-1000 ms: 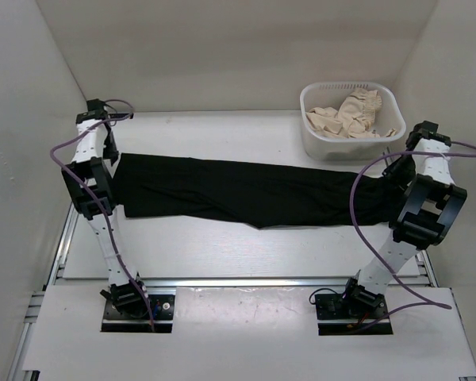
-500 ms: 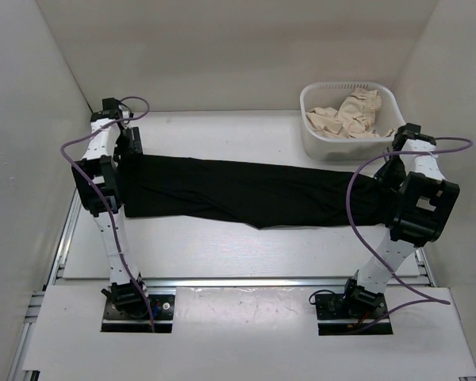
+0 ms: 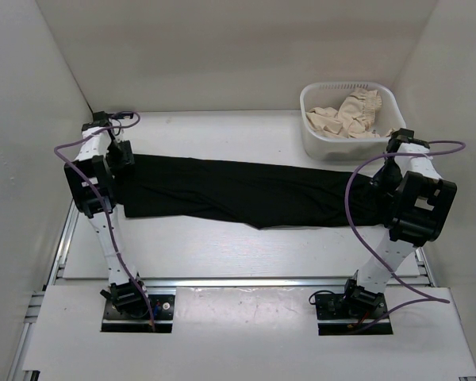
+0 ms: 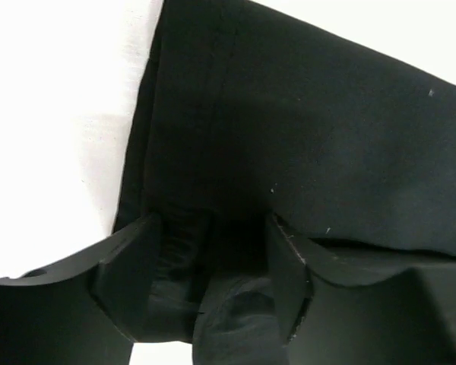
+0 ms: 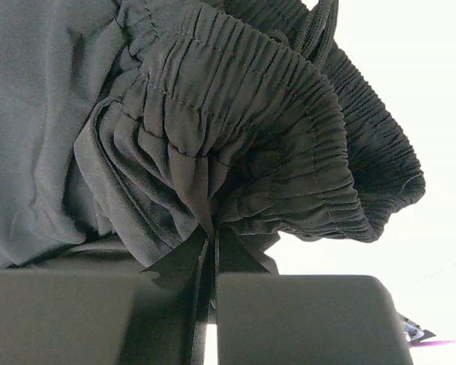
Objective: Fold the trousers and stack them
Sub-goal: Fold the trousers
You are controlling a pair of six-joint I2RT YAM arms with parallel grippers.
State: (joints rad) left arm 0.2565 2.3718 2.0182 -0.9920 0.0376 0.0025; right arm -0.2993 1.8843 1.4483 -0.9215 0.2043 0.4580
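The left tool stands with its two fingers spread, and a bunched piece of the leg end of the trousers lies between them; we cannot tell if the fingers press the cloth. The right tool is pressed together and pinches the gathered elastic waistband of the trousers. The black trousers lie stretched out long across the white desk, from the left side to the right side. Just behind their right end, in the far right corner, stands a white basket with beige frilled garments inside.
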